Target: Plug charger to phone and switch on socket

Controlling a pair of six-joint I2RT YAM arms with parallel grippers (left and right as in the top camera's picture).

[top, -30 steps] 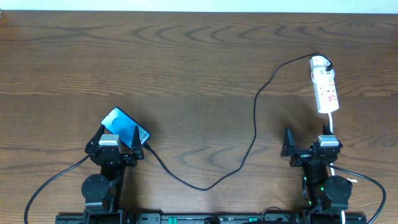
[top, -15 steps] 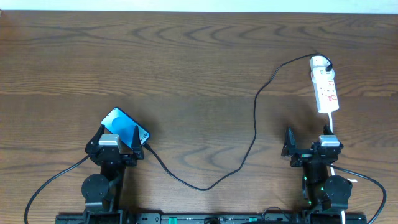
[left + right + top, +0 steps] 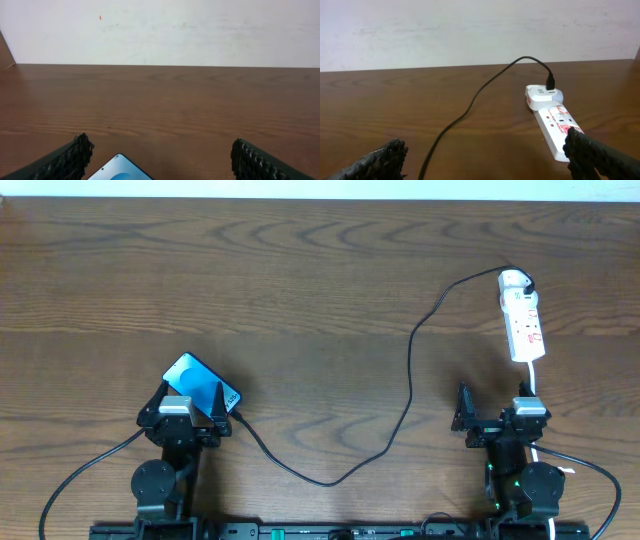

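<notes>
Nearest the bases: left gripper [image 3: 190, 404], spread wide, straddling the near end of the slim black-edged smartphone with bright blue screen [image 3: 193, 378], lying flat and skewed on the brown wooden table [image 3: 300, 280]. Level with it, right gripper [image 3: 493, 416], likewise spread, holding nothing. From the phone's near right corner, long thin black charger cable [image 3: 409, 380], looping toward the bases, then snaking away; whether plugged into the phone, cannot tell. Farther right, narrow white power strip with red markings [image 3: 526, 328]. At its far end, white adapter [image 3: 512, 279].
</notes>
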